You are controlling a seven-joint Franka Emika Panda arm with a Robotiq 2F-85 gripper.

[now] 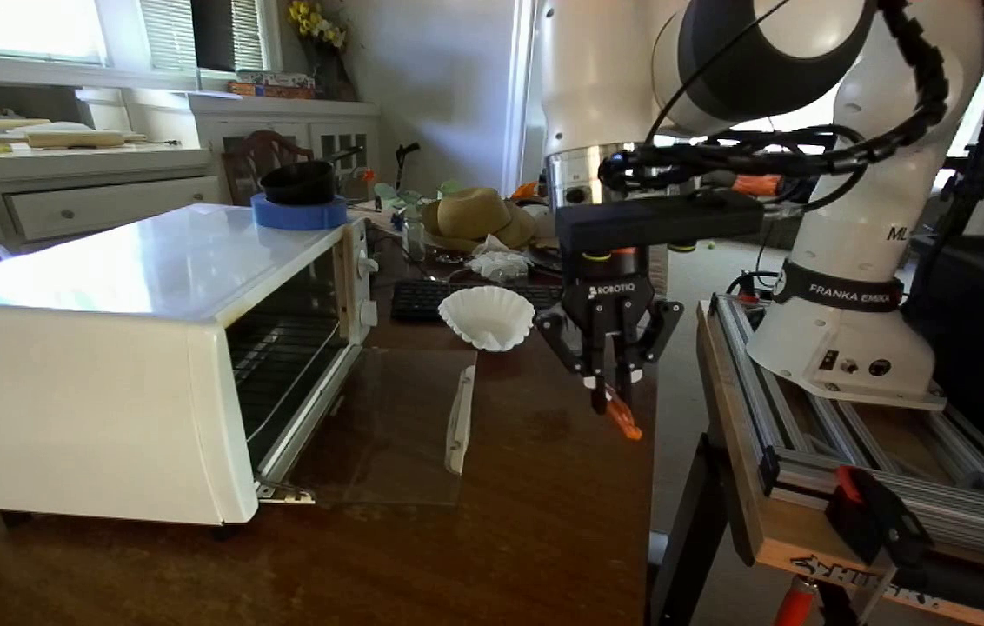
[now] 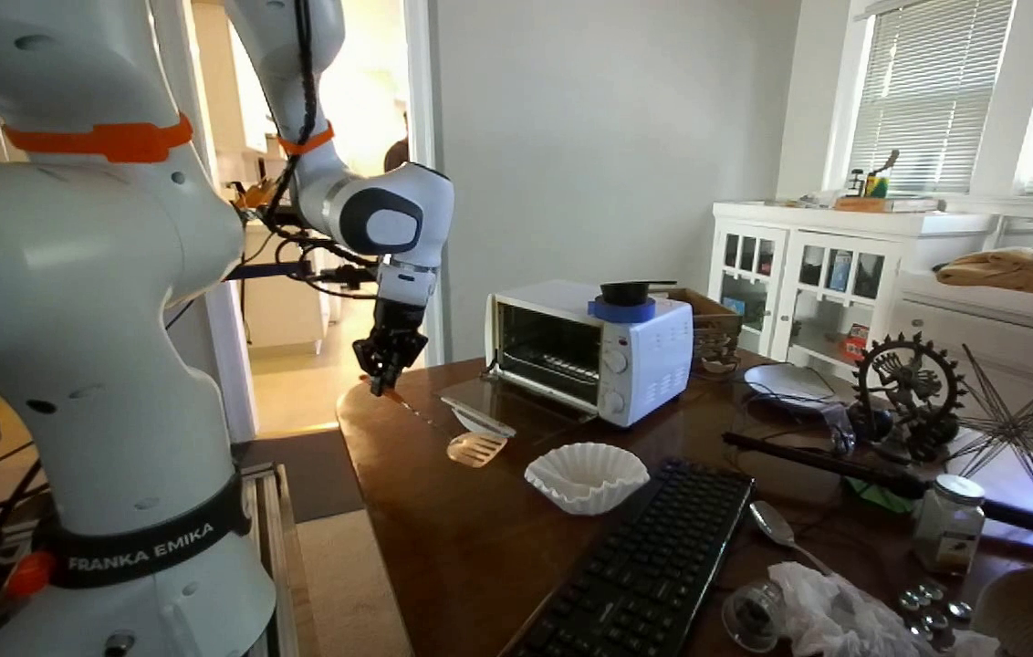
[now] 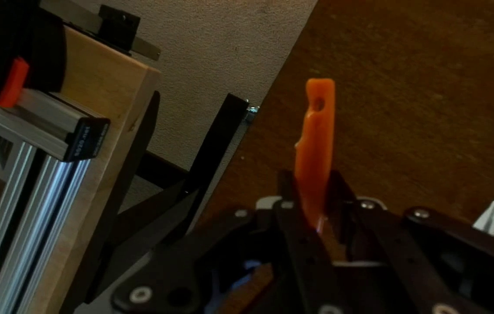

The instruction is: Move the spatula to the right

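Note:
The spatula has an orange handle [image 3: 317, 139], a thin shaft and a slotted flat head [image 2: 477, 448]. My gripper [image 1: 612, 396] is shut on the handle, whose end sticks out beyond the fingertips in the wrist view. The orange handle [image 1: 624, 419] also shows in an exterior view, tilted downward from the fingers. The head points away from the gripper [image 2: 382, 387] toward the white fluted bowl. The head is low over the brown table; I cannot tell whether it touches. In the wrist view the shaft and head are hidden behind the fingers.
A white toaster oven [image 1: 92, 409] stands with its glass door [image 1: 405, 435] folded down onto the table. A white fluted bowl [image 2: 586, 474] and a black keyboard [image 2: 653, 557] lie beyond the spatula's head. The table's edge [image 1: 654, 487] runs close beside the gripper.

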